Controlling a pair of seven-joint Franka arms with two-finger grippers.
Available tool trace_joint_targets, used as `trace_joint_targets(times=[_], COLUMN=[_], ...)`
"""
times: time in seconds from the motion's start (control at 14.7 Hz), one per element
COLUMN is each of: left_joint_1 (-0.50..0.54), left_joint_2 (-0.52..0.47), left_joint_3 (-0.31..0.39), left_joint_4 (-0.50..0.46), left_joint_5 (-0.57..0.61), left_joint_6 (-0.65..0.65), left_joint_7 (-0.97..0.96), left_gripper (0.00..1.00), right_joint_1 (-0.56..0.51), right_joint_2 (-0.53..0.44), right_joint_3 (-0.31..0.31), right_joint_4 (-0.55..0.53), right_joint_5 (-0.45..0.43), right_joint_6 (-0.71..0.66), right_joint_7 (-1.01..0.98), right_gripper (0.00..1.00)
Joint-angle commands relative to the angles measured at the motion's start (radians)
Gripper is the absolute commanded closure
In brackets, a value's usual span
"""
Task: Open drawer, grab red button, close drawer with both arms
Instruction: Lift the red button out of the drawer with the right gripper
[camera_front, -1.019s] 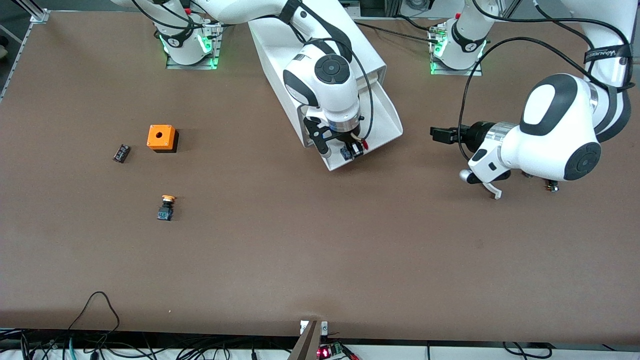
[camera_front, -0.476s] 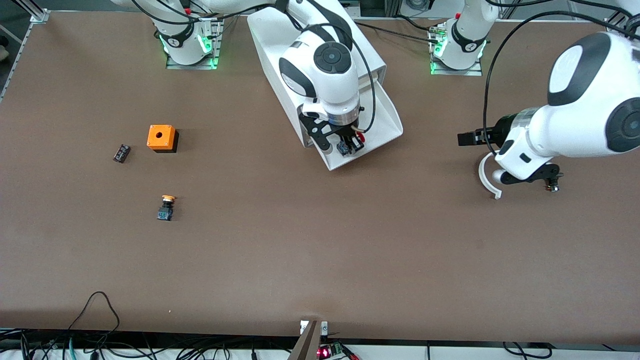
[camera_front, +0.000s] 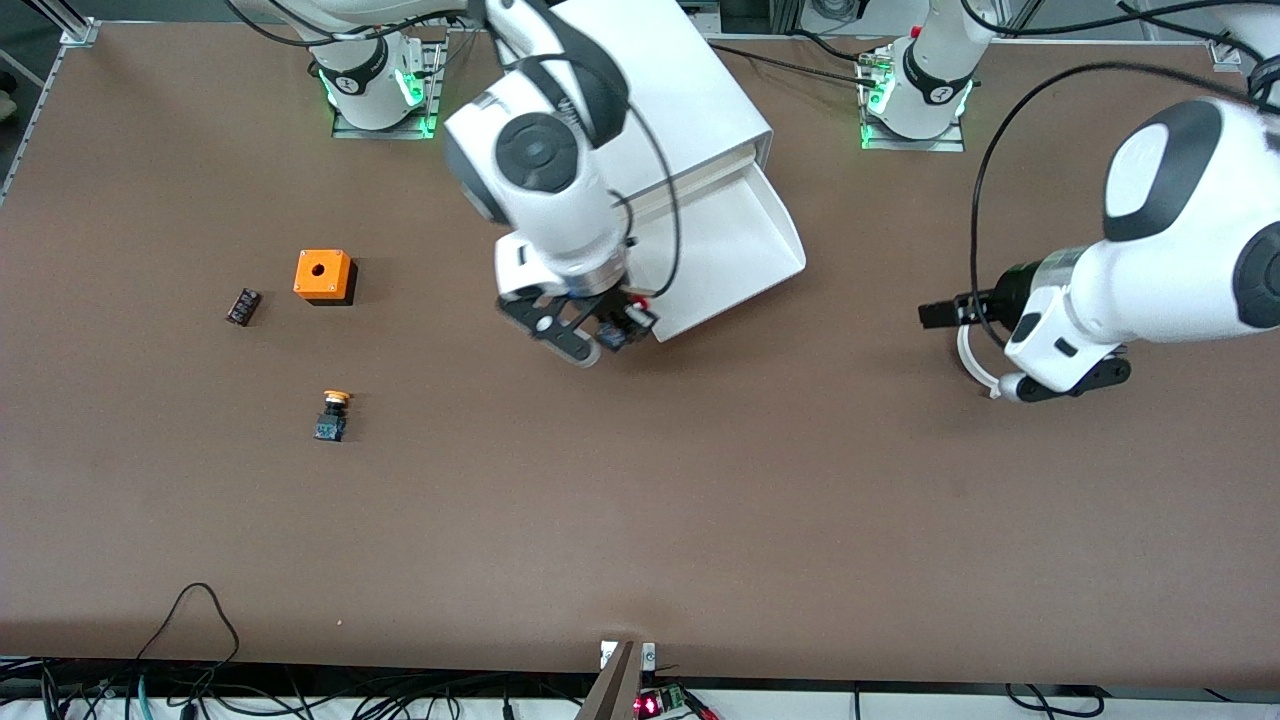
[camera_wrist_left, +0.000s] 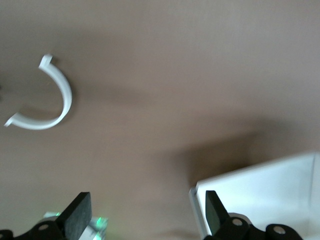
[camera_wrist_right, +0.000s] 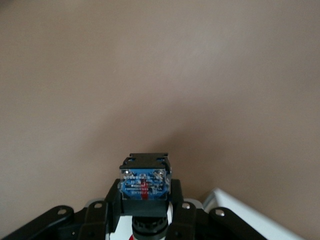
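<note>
The drawer (camera_front: 745, 245) stands pulled out of the white cabinet (camera_front: 670, 90), and its tray looks empty. My right gripper (camera_front: 615, 328) is shut on the button (camera_front: 612, 338), whose red cap shows just above the blue-and-black body. It holds the button over the table beside the drawer's front corner. In the right wrist view the button's body (camera_wrist_right: 145, 181) sits between the shut fingers of the right gripper (camera_wrist_right: 145, 202). My left gripper (camera_front: 935, 313) is open and empty over the table, toward the left arm's end from the drawer. In the left wrist view the left gripper (camera_wrist_left: 145, 220) is spread wide, with the drawer's corner (camera_wrist_left: 260, 195) ahead.
An orange box with a hole (camera_front: 323, 275), a small black part (camera_front: 242, 306) and an orange-capped button (camera_front: 333, 415) lie toward the right arm's end. A white curved piece (camera_front: 972, 362) lies on the table under the left wrist, and shows in the left wrist view (camera_wrist_left: 52, 102).
My right gripper has lifted the button out of the drawer and carried it toward the right arm's end, past the drawer's front corner. The left arm has swung and shifted slightly.
</note>
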Motion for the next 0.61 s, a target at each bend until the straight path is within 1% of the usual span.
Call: trace_joint_targets(times=[0.0, 0.14, 0.34, 0.41, 0.54], left_joint_1=[-0.036, -0.083, -0.166, -0.19, -0.229], left_joint_2=[-0.015, -0.019, -0.021, -0.021, -0.021], left_joint_3=[-0.02, -0.026, -0.026, -0.026, -0.026], left_joint_4=[-0.093, -0.164, -0.274, -0.322, -0.408], left_joint_5=[0.027, 0.027, 0.028, 0.028, 0.042], left_joint_6=[0.144, 0.243, 0.442, 0.521, 0.631], left_joint_7=[-0.103, -0.2, -0.329, -0.37, -0.4], left_gripper=[0.0, 0.0, 0.0, 0.0, 0.0], right_joint_1=[-0.102, -0.179, -0.286, -0.326, -0.397], right_joint_2=[-0.064, -0.078, -0.08, -0.078, -0.078], right_joint_3=[0.009, 0.009, 0.008, 0.008, 0.008], right_joint_4=[-0.104, -0.141, -0.205, -0.236, -0.313], right_joint_5=[0.019, 0.027, 0.025, 0.025, 0.027], right_joint_6=[-0.018, -0.016, 0.001, 0.034, 0.123], right_joint_7=[-0.292, -0.499, -0.737, -0.801, -0.938], right_gripper=[1.0, 1.0, 1.0, 1.0, 1.0])
